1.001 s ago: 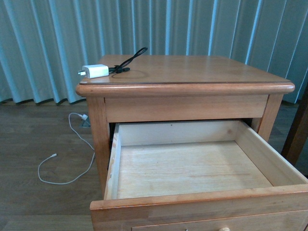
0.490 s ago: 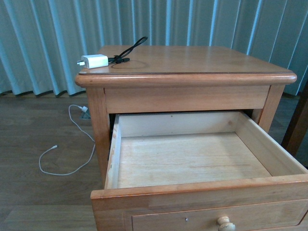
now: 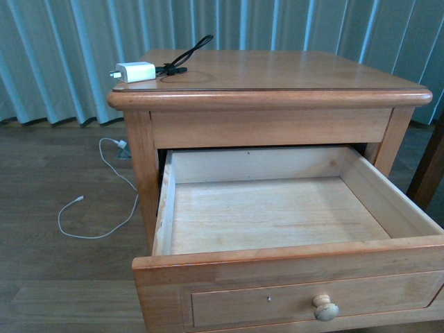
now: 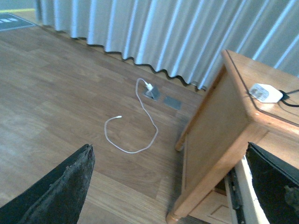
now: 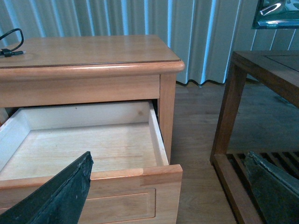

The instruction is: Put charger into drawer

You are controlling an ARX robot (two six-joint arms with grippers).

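So, left hand (image 4: 169, 147) and right hand (image 5: 168, 156) both wide, charger (image 3: 135, 71) up on the bench (image 3: 291, 73)
Dark fingers (image 4: 60, 191) spread far apart, nothing held. Charger's a white block with a black lead (image 3: 172, 69), lying by the bench's left edge. Drawer (image 3: 277, 258) below is pulled out, pale wood inside. White cable (image 4: 131, 152) on the wood floor (image 3: 55, 277), blue-grey curtains (image 3: 55, 62) behind.

Soft, even light filters through the curtains (image 3: 62, 55) and gives every view a cool bluish cast. The worktop (image 3: 291, 73) carries a pale sheen. The drawer (image 3: 270, 215) is brightly lit inside, with thin dark shadows under the overhang. The left wrist view is hazier, its curtains washed out, and the fingers (image 4: 65, 191) of the left tool (image 4: 169, 145) are blurred, near-black shapes.
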